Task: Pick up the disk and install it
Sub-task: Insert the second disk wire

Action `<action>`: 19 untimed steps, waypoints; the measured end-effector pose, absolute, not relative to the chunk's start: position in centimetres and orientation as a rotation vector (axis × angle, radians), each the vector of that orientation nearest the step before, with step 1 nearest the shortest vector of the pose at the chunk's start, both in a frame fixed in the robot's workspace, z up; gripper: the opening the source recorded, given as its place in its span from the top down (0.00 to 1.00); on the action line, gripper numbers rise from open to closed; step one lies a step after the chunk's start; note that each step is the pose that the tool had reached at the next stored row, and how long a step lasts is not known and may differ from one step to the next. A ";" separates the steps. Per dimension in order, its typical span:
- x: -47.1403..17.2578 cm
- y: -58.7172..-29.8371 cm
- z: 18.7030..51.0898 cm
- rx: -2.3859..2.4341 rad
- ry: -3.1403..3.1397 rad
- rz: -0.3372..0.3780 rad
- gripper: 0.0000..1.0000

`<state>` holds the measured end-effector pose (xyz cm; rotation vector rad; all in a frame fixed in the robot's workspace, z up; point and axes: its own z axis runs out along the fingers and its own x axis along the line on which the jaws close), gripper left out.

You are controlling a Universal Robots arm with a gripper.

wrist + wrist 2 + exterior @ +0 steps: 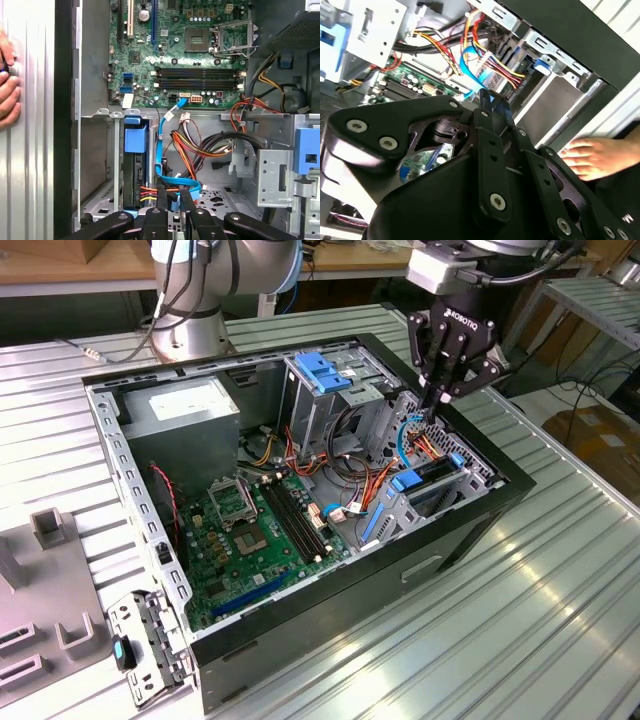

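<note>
Hovering hand [434,405] beside bay-seated disk [432,477]

Disk [135,172] seen edge-on in its bay, label hidden. Gripper [172,192] body cut off by the first wrist view's edge; fingertips lost against cables [190,145]. Hand [590,157] cut off at the second wrist view's border. Motherboard [415,87] partly hidden behind gripper housing.

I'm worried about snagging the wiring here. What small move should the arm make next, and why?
Probably a slow, short rise straight up. The gripper hovers above the blue and orange cables, and the disk already sits in its bay right beside them, so sideways travel could catch a wire. A person's hand also rests just outside the case, which argues for going gently.
</note>
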<state>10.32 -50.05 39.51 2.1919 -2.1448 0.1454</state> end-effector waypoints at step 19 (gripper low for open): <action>10.4 -48.8 37.3 2.142 -2.095 0.237 0.83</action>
